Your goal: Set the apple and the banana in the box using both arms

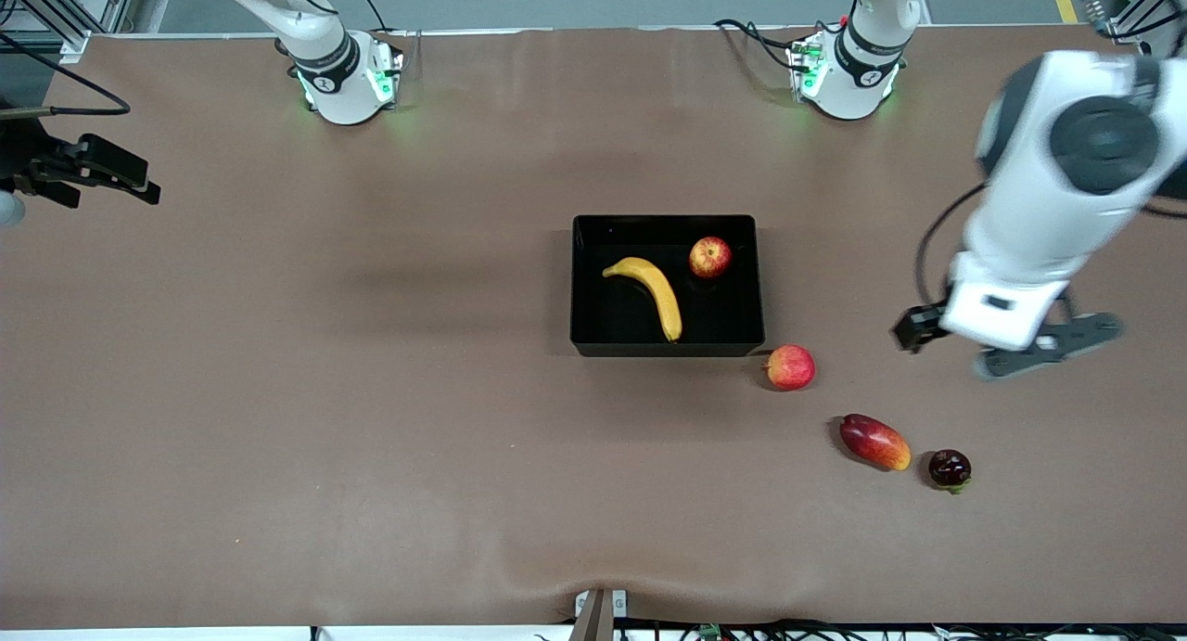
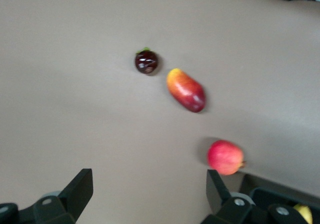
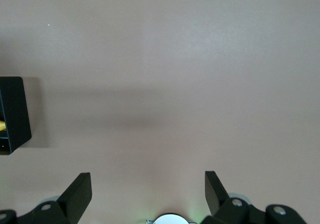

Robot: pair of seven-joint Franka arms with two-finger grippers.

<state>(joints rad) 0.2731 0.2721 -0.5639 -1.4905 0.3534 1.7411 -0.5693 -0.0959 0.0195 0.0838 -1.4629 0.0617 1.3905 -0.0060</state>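
Observation:
The black box [image 1: 664, 220] stands in the middle of the table. The yellow banana [image 1: 652, 293] and the red, yellow-streaked apple [image 1: 710, 257] both lie inside it. My left gripper [image 1: 1020, 349] is open and empty, up in the air over bare table toward the left arm's end; its wrist view [image 2: 148, 184] shows a corner of the box [image 2: 285, 199]. My right gripper [image 1: 102, 173] is open and empty over bare table at the right arm's end. Its wrist view [image 3: 147, 184] shows bare table and one end of the box [image 3: 12, 114].
A pinker apple [image 1: 790, 366] lies just outside the box's corner, nearer the front camera. A red-and-yellow mango-like fruit [image 1: 874, 442] and a small dark fruit [image 1: 950, 468] lie nearer still, toward the left arm's end. All three show in the left wrist view.

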